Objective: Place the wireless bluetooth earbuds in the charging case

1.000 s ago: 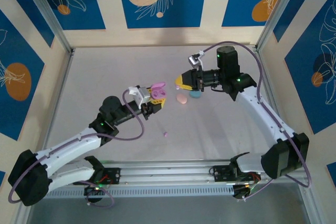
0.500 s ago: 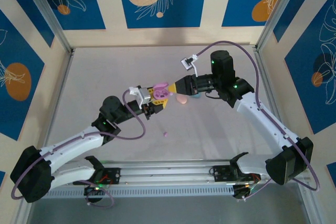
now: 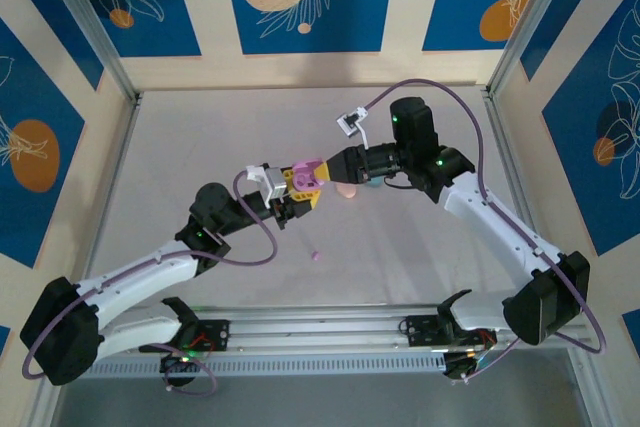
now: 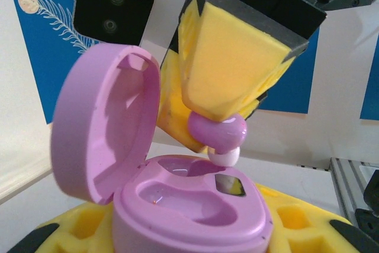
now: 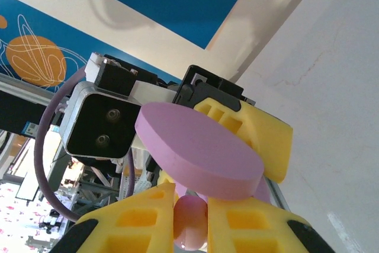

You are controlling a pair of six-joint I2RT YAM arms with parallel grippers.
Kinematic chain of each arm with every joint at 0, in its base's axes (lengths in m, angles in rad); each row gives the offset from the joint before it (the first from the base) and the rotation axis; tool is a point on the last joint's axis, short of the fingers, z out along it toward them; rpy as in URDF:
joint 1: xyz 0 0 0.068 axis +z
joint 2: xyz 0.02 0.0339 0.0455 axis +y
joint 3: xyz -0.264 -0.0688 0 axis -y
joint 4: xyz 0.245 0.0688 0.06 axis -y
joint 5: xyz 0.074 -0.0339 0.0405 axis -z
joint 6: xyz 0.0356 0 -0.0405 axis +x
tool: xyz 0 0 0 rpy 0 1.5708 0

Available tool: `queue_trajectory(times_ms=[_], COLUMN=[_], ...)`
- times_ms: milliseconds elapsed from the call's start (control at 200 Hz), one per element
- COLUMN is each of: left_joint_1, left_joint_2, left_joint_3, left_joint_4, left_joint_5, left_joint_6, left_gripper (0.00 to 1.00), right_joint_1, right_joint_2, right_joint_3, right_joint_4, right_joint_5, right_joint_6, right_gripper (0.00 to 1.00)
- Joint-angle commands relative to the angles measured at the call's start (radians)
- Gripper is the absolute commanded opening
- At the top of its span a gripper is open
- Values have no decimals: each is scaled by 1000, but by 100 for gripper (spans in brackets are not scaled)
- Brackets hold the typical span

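My left gripper [image 3: 300, 190] is shut on the base of an open purple charging case [image 4: 189, 205], held up off the table with its lid [image 4: 106, 128] tipped back. Both of its wells look empty. My right gripper [image 3: 337, 167] is shut on a purple earbud [image 4: 216, 131], whose white tip [image 4: 225, 157] hangs just above the case's far well. In the right wrist view the earbud [image 5: 189, 217] sits pinched between the yellow fingers [image 5: 249, 223], under the lid [image 5: 198, 149]. Another tiny purple earbud [image 3: 316, 256] lies on the table.
A pink oval case [image 3: 347, 190] and a light blue one [image 3: 373, 183] lie on the table just under the right gripper. The two grippers nearly touch at mid-table. Metal frame rails [image 3: 110, 67] border the grey table.
The right gripper has moved a little left with the purple earbud, from just beside the open purple case to right over it. The left gripper has held still.
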Motion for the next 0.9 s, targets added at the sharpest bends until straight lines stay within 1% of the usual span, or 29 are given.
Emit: queue_trajectory(times_ms=[0, 405, 505, 730, 895], left_joint_1=[-5, -6, -6, -6, -6], left_joint_2=[-5, -8, -7, -3, -1], left_joint_3=[13, 22, 22, 24, 24], left_joint_4=[49, 71, 75, 85, 93], left_joint_5=[43, 61, 63, 58, 56], left_joint_6=[-15, -41, -50, -70, -77], left_gripper=[21, 21, 21, 21, 21], right_joint_1=[6, 9, 11, 17, 33], right_joint_2=[9, 25, 15, -17, -52], right_joint_3=[39, 40, 31, -13, -44], right_joint_4=[-1, -4, 14, 86, 111], right_joint_5=[9, 58, 101, 141, 203], right_joint_6=[-15, -23, -26, -26, -69], right_gripper=[18, 19, 20, 20, 20])
